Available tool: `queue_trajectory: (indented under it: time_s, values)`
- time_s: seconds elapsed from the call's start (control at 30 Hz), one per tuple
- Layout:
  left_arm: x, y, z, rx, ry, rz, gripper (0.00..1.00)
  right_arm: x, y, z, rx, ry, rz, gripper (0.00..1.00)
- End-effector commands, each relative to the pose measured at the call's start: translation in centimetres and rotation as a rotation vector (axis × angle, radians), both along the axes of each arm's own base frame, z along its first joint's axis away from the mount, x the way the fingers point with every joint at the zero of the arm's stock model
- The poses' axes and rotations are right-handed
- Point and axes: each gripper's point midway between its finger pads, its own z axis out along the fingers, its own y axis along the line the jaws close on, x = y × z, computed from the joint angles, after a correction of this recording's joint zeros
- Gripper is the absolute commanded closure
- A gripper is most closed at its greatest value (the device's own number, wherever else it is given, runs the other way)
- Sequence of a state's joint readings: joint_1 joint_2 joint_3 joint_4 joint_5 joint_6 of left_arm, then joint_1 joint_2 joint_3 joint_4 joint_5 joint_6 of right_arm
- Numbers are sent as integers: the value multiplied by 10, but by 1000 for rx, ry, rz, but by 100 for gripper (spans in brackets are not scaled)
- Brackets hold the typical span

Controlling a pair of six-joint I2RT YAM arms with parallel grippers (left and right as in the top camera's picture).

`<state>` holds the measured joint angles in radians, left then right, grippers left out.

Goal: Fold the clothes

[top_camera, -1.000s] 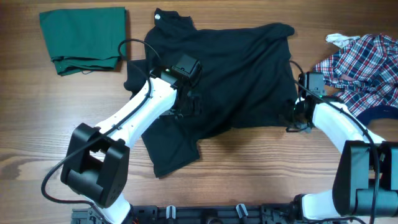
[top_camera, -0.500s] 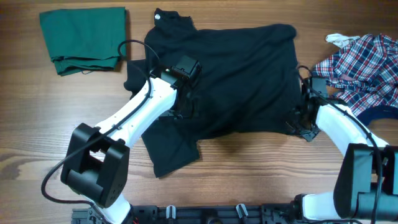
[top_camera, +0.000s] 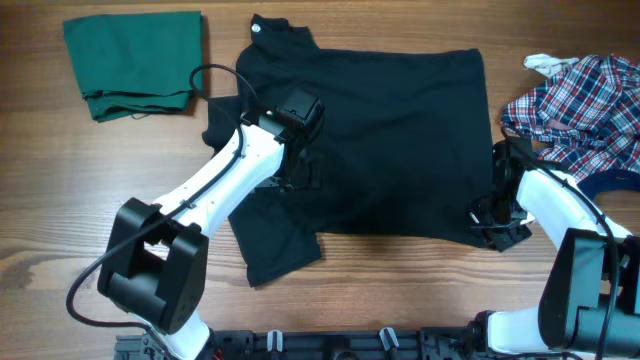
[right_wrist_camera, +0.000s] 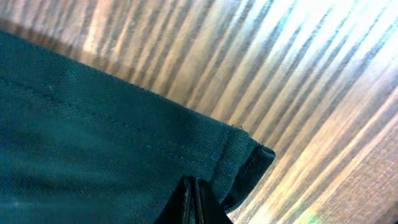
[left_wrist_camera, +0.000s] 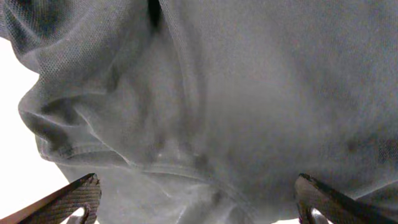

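On the wooden table (top_camera: pixel 400 290), the black shirt (top_camera: pixel 400 130) lies spread between a green garment (top_camera: pixel 135 60) and a plaid shirt (top_camera: pixel 580 100), with the left gripper (top_camera: pixel 300 172) wide open over its left part and the right gripper (right_wrist_camera: pixel 194 202) pinched tight on its hem corner.

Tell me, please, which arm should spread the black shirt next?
Right: the right fingers are shut on a corner of the black shirt; the left fingers stand open above the fabric, holding nothing.
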<state>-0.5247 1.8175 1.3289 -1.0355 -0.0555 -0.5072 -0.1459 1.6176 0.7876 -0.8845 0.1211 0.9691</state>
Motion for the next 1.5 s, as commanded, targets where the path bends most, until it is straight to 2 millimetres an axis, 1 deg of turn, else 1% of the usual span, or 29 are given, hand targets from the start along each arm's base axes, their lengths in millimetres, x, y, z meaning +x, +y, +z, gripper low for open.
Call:
queue_trajectory:
  time_s: [0.0, 0.13, 0.2, 0.27, 0.33, 0.37, 0.4, 0.43, 0.47, 0.5, 0.53, 0.57, 0.63, 0.67, 0.7, 0.73, 0.8, 0.87, 0.9, 0.97, 1.07, 1.13, 1.17, 1.3, 1.4, 1.47]
  values:
    - [5, 2, 9, 10, -34, -3, 0, -21, -17, -7, -104, 79, -55, 96]
    - [-6, 13, 9, 60, 8, -2, 0, -24, -27, -7, -109, 79, -99, 96]
    - [-9, 17, 9, 69, 24, 1, 0, -26, -35, -7, -110, 78, -128, 96]
    - [-5, 18, 9, 64, 14, 12, 0, -27, -42, -7, -107, 73, -141, 96]
    - [2, 20, 9, 51, -7, 28, 0, -22, -41, -9, -75, 55, -109, 96]
    - [8, 20, 9, 42, -22, 37, 0, -16, -38, -10, -46, 36, -65, 95]
    - [13, 20, 9, 32, -41, 43, 0, -11, -36, -11, -23, 19, -26, 89]
    - [21, 19, 10, 18, -68, 46, 0, -7, -33, -13, 1, 2, 14, 79]
    - [30, 18, 11, 4, -98, 29, 0, -2, -30, -13, 26, -15, 44, 63]
    - [41, 17, 12, -10, -135, 6, 0, 3, -26, -14, 56, -36, 85, 34]
    - [48, 16, 13, -19, -158, 0, 0, 6, -22, -15, 85, -52, 118, 15]
    - [56, 16, 13, -28, -184, 1, 0, 10, -17, -15, 116, -70, 143, 9]
    - [71, 18, 10, -37, -220, -16, 0, 14, -11, -16, 153, -93, 168, 8]
    - [76, 20, 7, -38, -231, -15, 0, 17, -8, -16, 174, -109, 181, 13]
    - [83, 23, 3, -40, -241, -6, 0, 19, -6, -16, 182, -116, 181, 22]
    - [88, 26, -1, -40, -245, 2, 1, 19, -6, -16, 184, -120, 182, 34]
    - [96, 33, -11, -37, -245, 12, 6, 21, -7, -16, 183, -126, 196, 48]
    - [100, 42, -17, -31, -236, 37, 13, 21, -7, -16, 183, -126, 202, 55]
    - [101, 46, -20, -28, -230, 46, 15, 21, -7, -16, 183, -127, 202, 58]
    - [101, 55, -25, -21, -216, 66, 18, 22, -7, -16, 181, -130, 202, 59]
    - [102, 66, -36, -9, -189, 92, 18, 22, -7, -16, 180, -131, 202, 59]
    - [101, 73, -45, 2, -167, 95, 15, 22, -7, -16, 180, -132, 202, 60]
    - [101, 76, -48, 8, -159, 85, 11, 22, -7, -16, 180, -132, 202, 60]
    - [105, 90, -49, 20, -163, 94, 9, 21, -8, -16, 174, -125, 205, 60]
    - [108, 106, -49, 27, -164, 111, 9, 21, -9, -16, 173, -126, 204, 60]
    - [112, 120, -49, 33, -171, 104, 5, 21, -9, -16, 171, -125, 204, 61]
